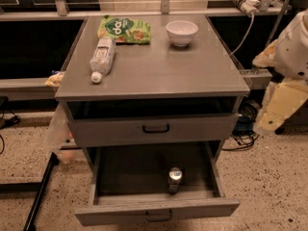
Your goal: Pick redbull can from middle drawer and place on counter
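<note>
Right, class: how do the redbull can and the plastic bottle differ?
The redbull can stands upright in the open middle drawer; the plastic bottle lies on its side on the counter. The can is shorter than the bottle. Both are drink containers. The gripper hangs right of the cabinet, touching neither.
</note>
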`<state>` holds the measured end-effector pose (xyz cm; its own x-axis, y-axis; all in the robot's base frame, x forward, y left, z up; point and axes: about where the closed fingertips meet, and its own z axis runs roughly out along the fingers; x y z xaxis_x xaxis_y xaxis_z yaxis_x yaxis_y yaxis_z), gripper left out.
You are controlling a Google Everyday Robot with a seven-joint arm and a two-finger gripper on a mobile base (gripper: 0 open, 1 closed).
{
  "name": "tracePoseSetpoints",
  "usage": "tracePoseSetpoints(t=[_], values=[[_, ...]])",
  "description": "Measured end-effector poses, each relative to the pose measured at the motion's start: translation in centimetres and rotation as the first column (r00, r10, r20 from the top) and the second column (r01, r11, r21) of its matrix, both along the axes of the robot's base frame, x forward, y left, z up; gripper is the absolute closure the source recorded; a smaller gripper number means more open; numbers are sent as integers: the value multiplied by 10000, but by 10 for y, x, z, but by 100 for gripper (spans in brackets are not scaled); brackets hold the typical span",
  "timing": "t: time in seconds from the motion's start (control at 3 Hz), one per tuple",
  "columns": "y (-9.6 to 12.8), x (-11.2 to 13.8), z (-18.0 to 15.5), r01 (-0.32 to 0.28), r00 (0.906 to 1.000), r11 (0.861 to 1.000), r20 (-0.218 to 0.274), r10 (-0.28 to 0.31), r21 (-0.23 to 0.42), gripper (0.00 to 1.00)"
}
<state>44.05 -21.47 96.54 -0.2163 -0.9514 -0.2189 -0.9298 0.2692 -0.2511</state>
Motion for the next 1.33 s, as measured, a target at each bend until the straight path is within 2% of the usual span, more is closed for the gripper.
tracePoseSetpoints(t=[0.33, 0.67, 1.0, 1.33], values=[[5, 4, -37, -2, 10000, 9990, -88, 6, 444, 41], [14, 7, -98, 86, 9994, 9953, -340, -54, 962, 64], [15, 8, -107, 130, 9995, 9952, -283, -103, 968, 87], [15, 8, -108, 130, 9996, 9952, -282, -103, 967, 100]])
